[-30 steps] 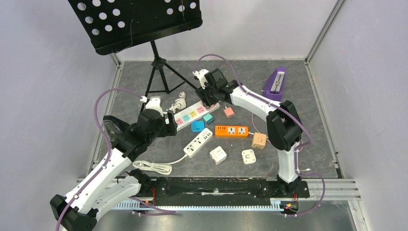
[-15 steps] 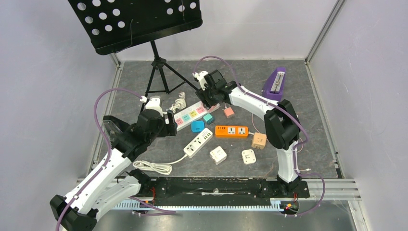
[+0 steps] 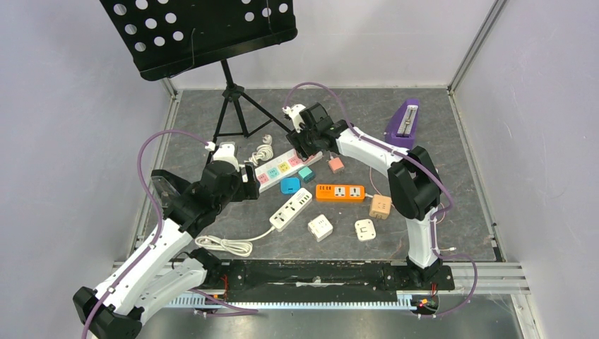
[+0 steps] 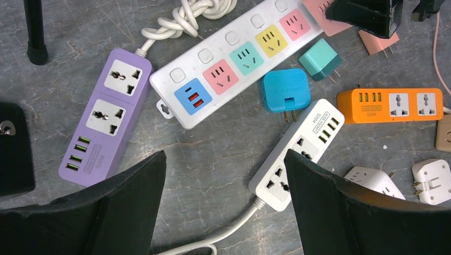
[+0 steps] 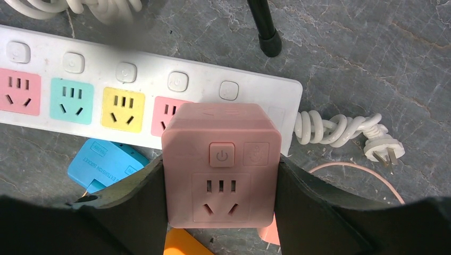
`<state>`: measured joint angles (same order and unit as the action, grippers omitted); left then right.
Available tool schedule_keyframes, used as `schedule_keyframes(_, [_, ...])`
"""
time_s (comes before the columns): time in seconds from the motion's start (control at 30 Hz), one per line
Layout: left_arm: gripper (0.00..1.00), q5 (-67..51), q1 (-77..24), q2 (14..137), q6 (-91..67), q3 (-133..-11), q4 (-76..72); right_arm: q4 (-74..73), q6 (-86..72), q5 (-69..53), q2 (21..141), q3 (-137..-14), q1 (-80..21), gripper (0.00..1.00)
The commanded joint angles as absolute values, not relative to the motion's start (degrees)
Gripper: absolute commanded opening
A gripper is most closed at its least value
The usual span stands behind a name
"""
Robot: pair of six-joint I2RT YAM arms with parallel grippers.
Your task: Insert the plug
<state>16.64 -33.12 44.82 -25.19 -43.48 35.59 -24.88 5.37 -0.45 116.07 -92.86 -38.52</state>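
Alignment step | your right pincer [image 5: 218,178] grips the pink cube plug [image 5: 220,133] over the right end of the white strip [image 5: 255,87] | left pincer [image 4: 224,159] wide, empty | next: square prongs to the pink socket [image 5: 165,114], press down.

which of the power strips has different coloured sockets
The long white plastic power strip, with pink, teal and yellow sockets. The purple strip, orange strip and short white strip have only white sockets.

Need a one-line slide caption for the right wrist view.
Right gripper holds a pink cube adapter over one end of the white power strip.
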Motion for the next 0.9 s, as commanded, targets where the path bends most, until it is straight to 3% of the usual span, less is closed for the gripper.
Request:
schedule_keyframes(0.0, [0.88, 18.13, -32.87, 44.18, -23.91, -43.24, 34.44, -22.99, 4.83, -1.22, 114.18, -93.23, -38.68, 0.0])
schedule_keyframes(0.87, [0.88, 18.54, -32.92, 44.07, -23.55, -43.16, 34.45, -27.24, 1.88, 4.72, 119.29, -92.81, -39.0, 0.0])
